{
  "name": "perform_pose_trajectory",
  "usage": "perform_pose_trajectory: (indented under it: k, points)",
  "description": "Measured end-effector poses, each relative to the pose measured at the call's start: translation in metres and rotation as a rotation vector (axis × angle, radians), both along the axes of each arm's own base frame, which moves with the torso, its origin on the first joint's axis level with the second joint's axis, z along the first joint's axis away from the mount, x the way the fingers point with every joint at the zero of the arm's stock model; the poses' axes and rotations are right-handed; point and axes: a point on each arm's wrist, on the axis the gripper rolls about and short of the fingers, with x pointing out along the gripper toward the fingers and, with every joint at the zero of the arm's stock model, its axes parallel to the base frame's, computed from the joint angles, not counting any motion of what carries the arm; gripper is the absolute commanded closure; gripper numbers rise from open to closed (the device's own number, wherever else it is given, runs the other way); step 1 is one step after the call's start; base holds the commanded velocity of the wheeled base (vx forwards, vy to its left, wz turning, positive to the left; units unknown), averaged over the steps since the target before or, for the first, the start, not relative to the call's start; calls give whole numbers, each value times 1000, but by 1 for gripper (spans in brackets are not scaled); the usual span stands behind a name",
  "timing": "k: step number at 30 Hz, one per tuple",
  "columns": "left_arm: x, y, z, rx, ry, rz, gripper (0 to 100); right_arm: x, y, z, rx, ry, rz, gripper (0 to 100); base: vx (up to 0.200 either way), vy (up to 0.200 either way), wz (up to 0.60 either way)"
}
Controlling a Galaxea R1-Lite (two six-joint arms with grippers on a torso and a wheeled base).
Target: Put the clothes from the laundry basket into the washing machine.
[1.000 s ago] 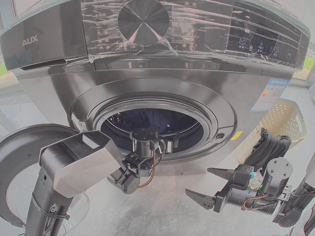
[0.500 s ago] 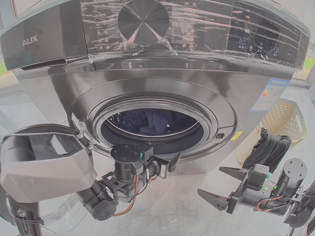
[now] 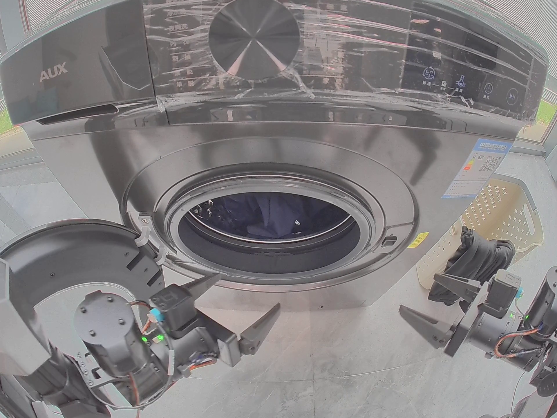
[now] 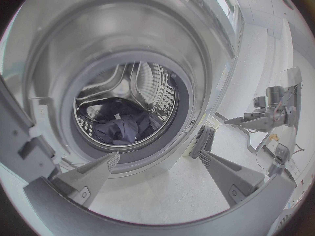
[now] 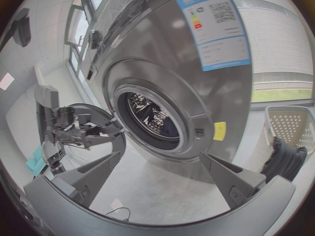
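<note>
At the far left, door: the round door (image 3: 64, 256) of the washing machine (image 3: 278, 140) is swung open to the left. It sits low by the grey floor (image 3: 336, 373).
Left gripper: the left gripper (image 3: 248, 290) hangs above the floor, in front of the door's right side. It is just below and left of the machine's big round hole (image 3: 270, 245). Its jaws are wide apart and hold nothing. They point toward the hole.
Washing machine: it is grey and shiny and fills the middle. Its hole is open.
Blue clothes: the dark blue clothes (image 4: 119, 128) lie in a heap at the bottom of the shiny drum (image 4: 147, 82).
Stickers: a white and blue sticker (image 3: 477, 166) is on the machine's front, to the right of the hole. A small yellow sticker (image 3: 418, 239) is lower down.
Right gripper: the right gripper (image 3: 418, 292) hangs low above the floor, to the right of the machine and near the dark cloth. Its jaws are wide apart and hold nothing.
Dark cloth: the dark cloth (image 3: 478, 259) hangs over the rim of the laundry basket and down its outer side.
Laundry basket: the laundry basket (image 3: 513, 210) is cream with many small holes. It stands on the floor just right of the machine.
</note>
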Motion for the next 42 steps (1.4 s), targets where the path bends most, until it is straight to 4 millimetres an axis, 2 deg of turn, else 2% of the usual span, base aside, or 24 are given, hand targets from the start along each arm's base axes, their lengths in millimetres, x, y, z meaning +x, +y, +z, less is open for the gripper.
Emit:
perform_pose_trajectory:
  k: [7, 21, 28, 37, 42]
  points:
    - [-26, 30, 10, -26, -21, 16, 0, -9, -29, 3, -33, 48, -132, 0, -171, 0, 0]
    - [-56, 72, 32, -56, -39, 94, 0, -69, -76, 8, -57, 16, -317, 0, -200, 0, 0]
    - [-77, 99, 35, -31, -10, 136, 0, -97, -88, 0, -57, -1, -382, 0, -200, 0, 0]
    - [-106, 131, 30, -37, 17, 190, 0, -120, -95, -6, -32, -62, -445, 0, 0, 0, 0]
    - [-128, 149, 21, -48, 36, 194, 0, -129, -97, -11, -31, -71, -486, 0, 0, -200, 0]
